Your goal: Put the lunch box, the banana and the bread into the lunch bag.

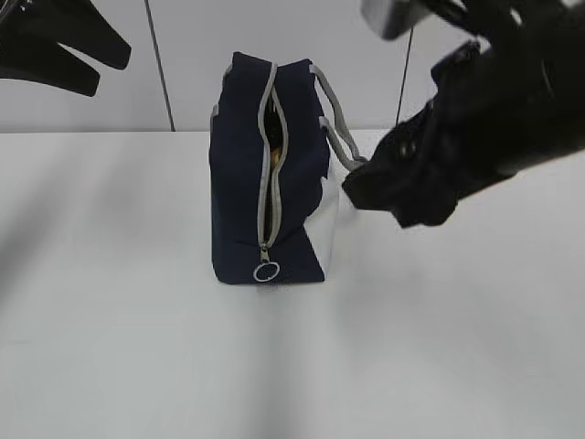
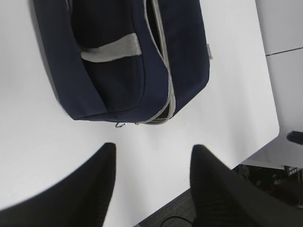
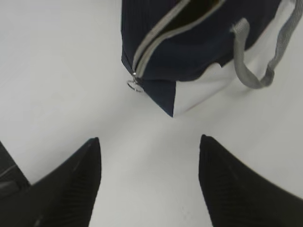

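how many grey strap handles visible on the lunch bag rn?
2. One handle hangs off the right side of the lunch bag in the exterior view; the other handle lies flat across the opposite navy side, seen by the left wrist camera.

Both arms are matte black. The right arm (image 1: pixel 475 119) is bulky and angular, with a silver-grey housing at its upper end. Each gripper, left (image 2: pixel 154 156) and right (image 3: pixel 149 146), has two broad, tapering black fingers (image 3: pixel 71 184).
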`<state>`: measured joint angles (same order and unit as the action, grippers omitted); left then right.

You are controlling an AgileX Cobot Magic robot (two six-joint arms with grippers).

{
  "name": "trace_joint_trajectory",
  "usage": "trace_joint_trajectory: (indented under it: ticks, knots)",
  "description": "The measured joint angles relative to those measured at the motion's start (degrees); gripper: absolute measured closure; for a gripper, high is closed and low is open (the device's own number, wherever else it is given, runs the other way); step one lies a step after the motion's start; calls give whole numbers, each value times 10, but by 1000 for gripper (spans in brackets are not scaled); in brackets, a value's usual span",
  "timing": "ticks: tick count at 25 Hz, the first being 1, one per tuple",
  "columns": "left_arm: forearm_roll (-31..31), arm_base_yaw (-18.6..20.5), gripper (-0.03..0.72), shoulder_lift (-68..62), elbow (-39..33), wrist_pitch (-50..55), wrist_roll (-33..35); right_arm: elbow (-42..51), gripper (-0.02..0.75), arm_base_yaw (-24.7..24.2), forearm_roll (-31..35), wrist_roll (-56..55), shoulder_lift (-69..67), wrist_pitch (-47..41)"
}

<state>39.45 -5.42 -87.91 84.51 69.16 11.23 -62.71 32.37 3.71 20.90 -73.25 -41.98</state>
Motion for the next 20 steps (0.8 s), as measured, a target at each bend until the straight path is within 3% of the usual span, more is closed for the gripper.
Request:
trace_joint_trajectory:
  ticks: [11, 20]
  knots:
    - [-11, 0, 325, 2, 0, 6, 0, 334, 331, 6, 101, 32, 27, 569]
    - [-35, 0, 338, 2, 0, 0, 0, 378, 345, 6, 92, 14, -111, 777]
